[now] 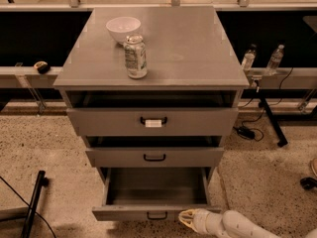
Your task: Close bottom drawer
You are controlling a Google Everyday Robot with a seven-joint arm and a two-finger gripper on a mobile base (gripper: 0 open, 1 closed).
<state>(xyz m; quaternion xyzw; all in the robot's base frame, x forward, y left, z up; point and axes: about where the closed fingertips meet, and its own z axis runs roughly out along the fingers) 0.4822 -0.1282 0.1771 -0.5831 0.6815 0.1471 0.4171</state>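
The bottom drawer (124, 213) of the grey cabinet is pulled far out, and its inside looks bare. Its front panel has a small black bar handle (157, 215). My gripper (186, 217), white and cream, comes in from the lower right. Its tip is at the drawer's front panel, just right of the handle, touching or nearly touching it. The mid-width drawer (154, 156) and the widest drawer with the white label (153, 121) above it stand slightly out.
A white bowl (123, 28) and a can (135, 56) stand on the cabinet top (188, 48). Two bottles (249, 57) stand on a rail at the right. A black stand leg (271, 121) is at the right, a black bar (32, 202) at the lower left.
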